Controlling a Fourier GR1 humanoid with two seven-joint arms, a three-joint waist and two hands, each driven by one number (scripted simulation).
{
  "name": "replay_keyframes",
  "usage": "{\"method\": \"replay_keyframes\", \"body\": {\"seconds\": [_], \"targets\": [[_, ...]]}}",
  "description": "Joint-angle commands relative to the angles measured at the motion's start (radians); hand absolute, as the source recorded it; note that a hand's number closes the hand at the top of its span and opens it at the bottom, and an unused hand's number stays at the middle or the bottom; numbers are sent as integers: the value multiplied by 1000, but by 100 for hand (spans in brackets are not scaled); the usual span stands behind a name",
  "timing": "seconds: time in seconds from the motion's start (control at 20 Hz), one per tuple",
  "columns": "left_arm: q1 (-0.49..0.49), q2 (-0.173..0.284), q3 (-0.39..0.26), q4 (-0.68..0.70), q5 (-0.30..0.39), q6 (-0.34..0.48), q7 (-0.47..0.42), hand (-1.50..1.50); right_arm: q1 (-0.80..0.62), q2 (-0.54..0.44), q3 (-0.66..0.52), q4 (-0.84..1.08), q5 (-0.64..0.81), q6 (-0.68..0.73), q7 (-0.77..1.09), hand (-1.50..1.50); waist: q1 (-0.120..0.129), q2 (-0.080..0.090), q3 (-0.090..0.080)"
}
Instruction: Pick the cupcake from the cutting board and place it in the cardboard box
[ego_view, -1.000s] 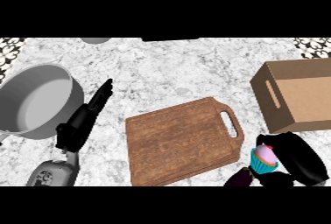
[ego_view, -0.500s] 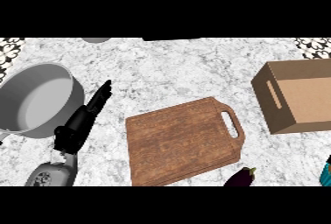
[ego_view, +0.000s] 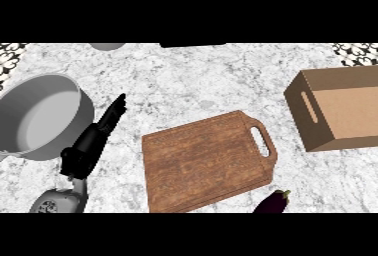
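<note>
Cutting board (ego_view: 208, 162) bare, cupcake nowhere in view, likely off-frame with the unseen right hand; cardboard box (ego_view: 341, 114) sits open-topped at right to receive it; left hand (ego_view: 96, 136) rests straight-fingered beside the pan (ego_view: 40, 116).

A grey forearm ends in a slim black left hand (ego_view: 92, 142).

Head cam, steep down on counter (ego_view: 214, 75)
</note>
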Motion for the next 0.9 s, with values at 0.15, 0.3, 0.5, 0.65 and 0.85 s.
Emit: {"method": "replay_keyframes", "body": {"seconds": [0.15,0.3,0.5,0.65,0.85], "targets": [[-42,-5,-6,28,-1,-26,1,0,125,90,-340,-23,-201,195,3,150,33,9,1],[-64,13,27,44,20,-49,2,0,78,55,-453,19,-259,294,78,150,50,13,1],[-50,-50,-44,21,-34,-15,14,0,-47,20,-471,79,-242,356,194,150,70,15,2],[-81,-37,-15,85,-33,-34,-19,0,-160,7,-406,97,-215,360,265,150,76,17,2],[-59,-93,-68,38,-77,12,1,0,-285,-34,-328,179,-190,380,301,150,86,18,3]]}}
